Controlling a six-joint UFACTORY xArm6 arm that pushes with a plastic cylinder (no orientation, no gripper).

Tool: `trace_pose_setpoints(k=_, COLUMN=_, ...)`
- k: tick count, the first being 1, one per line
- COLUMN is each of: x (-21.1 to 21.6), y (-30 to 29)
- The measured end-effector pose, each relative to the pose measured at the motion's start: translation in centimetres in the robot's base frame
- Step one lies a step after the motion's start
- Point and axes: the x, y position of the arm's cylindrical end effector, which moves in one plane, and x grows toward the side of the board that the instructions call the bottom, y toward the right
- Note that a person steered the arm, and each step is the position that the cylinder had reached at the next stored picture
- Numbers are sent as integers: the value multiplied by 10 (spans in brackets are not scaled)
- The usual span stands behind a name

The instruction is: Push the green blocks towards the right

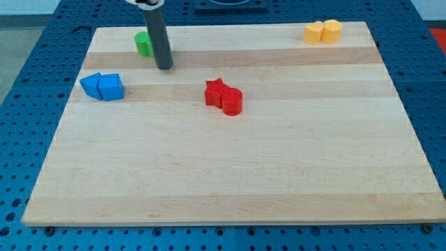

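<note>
A green block (143, 44) sits near the board's top left, partly hidden behind my rod, so its shape and whether it is one block or two cannot be told. My tip (164, 67) rests on the board just to the lower right of the green block, close to it; contact cannot be told.
Two blue blocks (102, 86) lie together at the left. A red star (215, 91) touches a red cylinder (233, 102) at the middle. Two yellow blocks (322, 32) sit at the top right. The wooden board (223, 174) lies on a blue pegboard table.
</note>
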Motion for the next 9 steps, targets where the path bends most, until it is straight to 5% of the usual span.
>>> trace_pose_setpoints(k=2, x=-7, y=-83)
trace_pose_setpoints(k=4, x=-82, y=-111)
trace_pose_setpoints(k=6, x=-66, y=-88)
trace_pose_setpoints(k=9, x=-51, y=30)
